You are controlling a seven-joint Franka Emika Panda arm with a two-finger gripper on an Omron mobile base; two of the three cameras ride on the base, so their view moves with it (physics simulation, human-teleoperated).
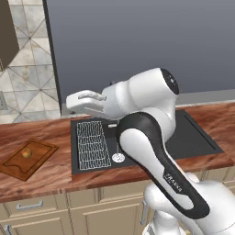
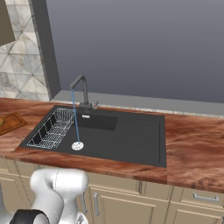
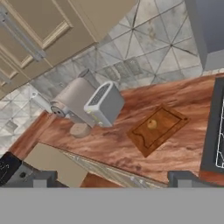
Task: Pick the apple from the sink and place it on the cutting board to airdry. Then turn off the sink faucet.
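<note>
Now the arm folds over the sink (image 1: 197, 137), its wrist level, the open, empty pincer (image 1: 73, 102) pointing toward the cutting board (image 1: 41, 158) holding the apple (image 1: 27, 153).

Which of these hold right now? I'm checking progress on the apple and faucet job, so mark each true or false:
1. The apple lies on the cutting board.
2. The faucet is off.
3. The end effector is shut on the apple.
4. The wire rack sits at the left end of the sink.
1. True. The apple rests on the cutting board, left of the sink.
2. False. A thin stream of water runs from the sink faucet down to the drain strainer.
3. False. The end effector is open and holds nothing, above the sink's back edge.
4. True. The wire rack fills the left part of the basin.
</note>
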